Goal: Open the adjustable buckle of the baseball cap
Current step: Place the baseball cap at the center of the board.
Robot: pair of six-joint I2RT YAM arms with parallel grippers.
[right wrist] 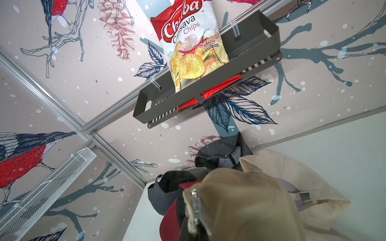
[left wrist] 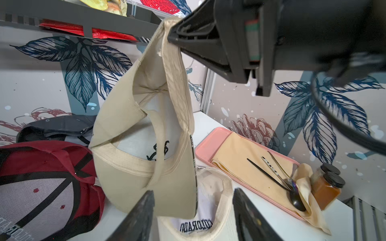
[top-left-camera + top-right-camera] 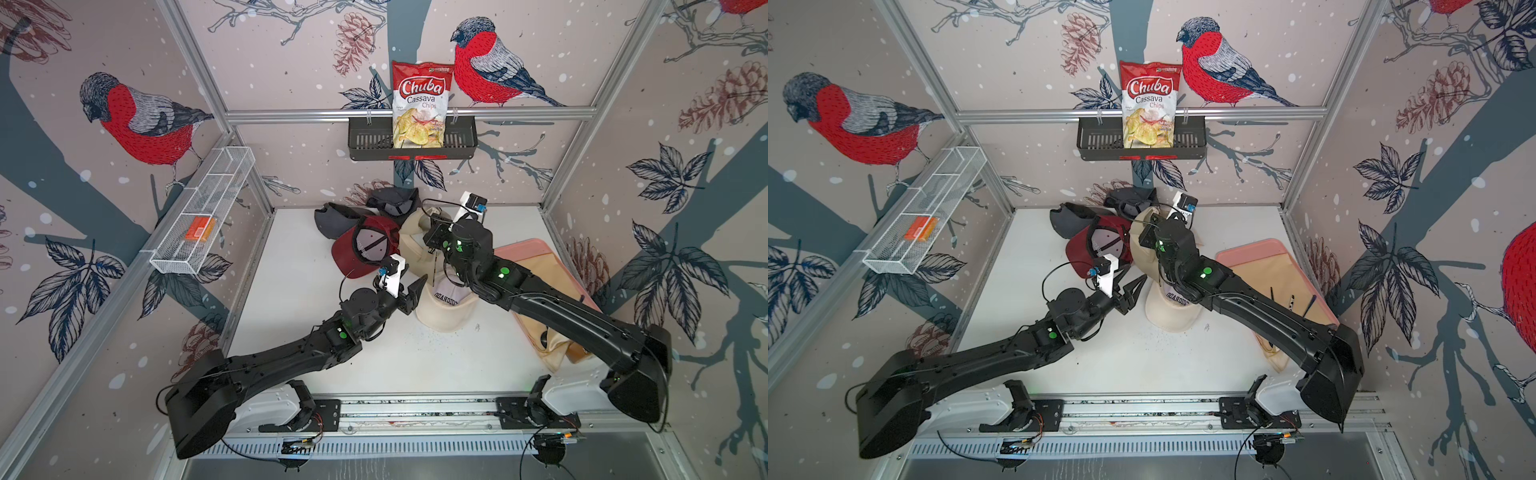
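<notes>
We had the beige baseball cap (image 2: pixel 133 129) lifted off the white table (image 3: pixel 291 270). It hung brim-down above the table's centre, a little toward 12 o'clock, over a cream Colorado cap (image 2: pixel 196 226). The right gripper (image 2: pixel 170 39) was clamped shut on the cap's rear edge. In the right wrist view the metal buckle (image 1: pixel 195 205) sat just beside those jaws. The left gripper (image 3: pixel 413 295) hung at about 8 o'clock of the hanging cap, jaws apart and holding nothing. We judged this the presenting step: cap secured, buckle not yet opened. The next move called for the left gripper to reach the strap at the buckle, close on its free end, and pull against the right gripper's hold without tugging the cap loose.
</notes>
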